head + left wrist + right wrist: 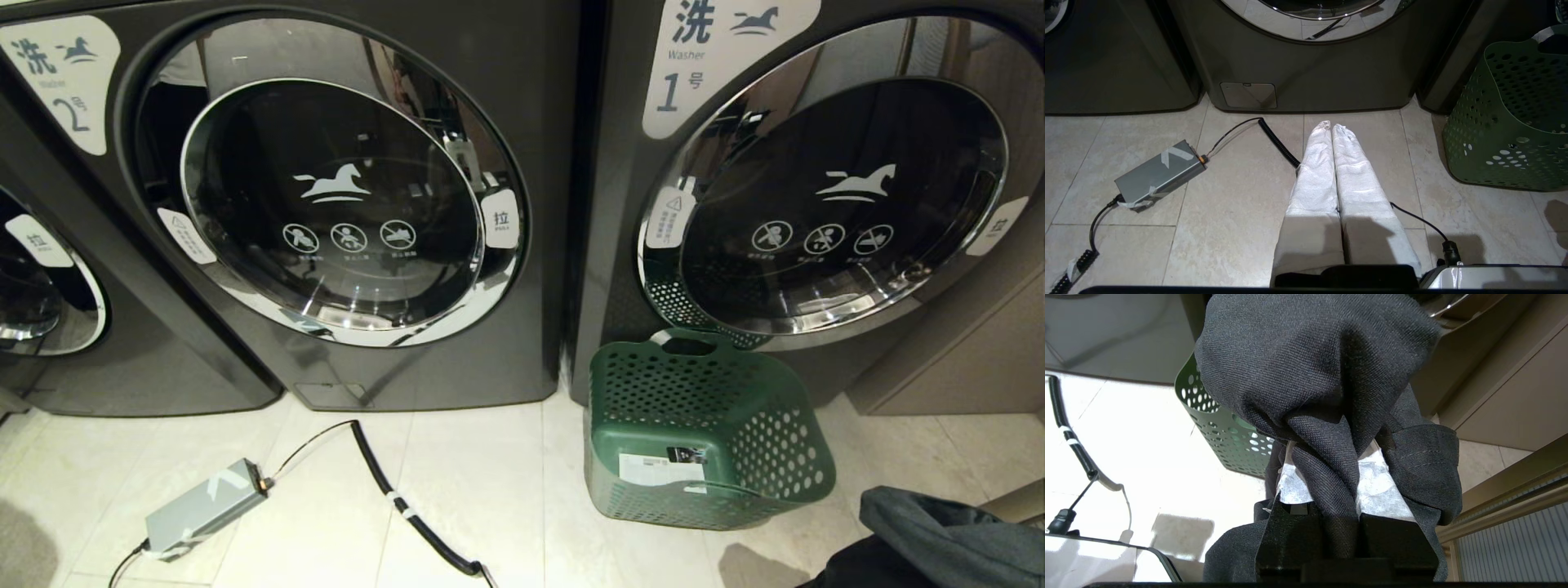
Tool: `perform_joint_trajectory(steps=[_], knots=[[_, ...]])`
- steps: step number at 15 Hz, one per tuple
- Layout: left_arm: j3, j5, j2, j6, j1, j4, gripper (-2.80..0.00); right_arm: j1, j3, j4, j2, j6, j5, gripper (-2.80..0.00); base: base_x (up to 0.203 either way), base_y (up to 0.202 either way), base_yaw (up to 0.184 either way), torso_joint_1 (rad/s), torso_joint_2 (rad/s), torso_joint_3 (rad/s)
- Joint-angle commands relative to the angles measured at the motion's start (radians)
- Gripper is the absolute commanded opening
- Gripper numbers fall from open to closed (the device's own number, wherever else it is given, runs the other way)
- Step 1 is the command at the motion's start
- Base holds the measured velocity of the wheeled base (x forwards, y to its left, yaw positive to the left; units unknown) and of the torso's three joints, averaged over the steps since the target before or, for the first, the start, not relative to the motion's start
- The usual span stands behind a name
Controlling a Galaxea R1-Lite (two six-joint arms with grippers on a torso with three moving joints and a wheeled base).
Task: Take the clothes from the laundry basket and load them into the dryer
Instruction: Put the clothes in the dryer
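The green laundry basket [702,433] [1511,122] [1224,420] stands upright on the floor against the machine marked 1 [841,196], whose round door is shut. No clothes show inside the basket. Both front-loaders carry washer labels, so I cannot tell which one is the dryer. At the lower right, my right gripper [1327,465] is shut on a dark grey garment [1310,355] [947,531]. The garment bunches over its white-wrapped fingers [1380,486] and hides the tips. My left gripper [1331,124] hangs shut and empty over the tiles, left of the basket.
The machine marked 2 [335,204] is shut, and a third door [41,286] shows at the far left. A grey power box [208,506] and a coiled black cable [408,506] lie on the tiles in front. A beige cabinet [963,359] stands at the right.
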Motion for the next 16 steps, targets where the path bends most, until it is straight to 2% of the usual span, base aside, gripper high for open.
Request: perform_joint_trajectory(steps=[1, 16], knots=[[0.000, 0.001, 0.000, 0.000, 0.000, 0.000, -2.80, 0.000, 0.000, 0.000, 0.001, -0.001, 0.001, -2.80, 0.000, 0.000, 0.000, 0.002, 0.01, 0.204], [0.000, 0.001, -0.002, -0.002, 0.000, -0.001, -2.80, 0.000, 0.000, 0.000, 0.001, 0.004, -0.002, -2.80, 0.000, 0.000, 0.000, 0.002, 0.00, 0.188]])
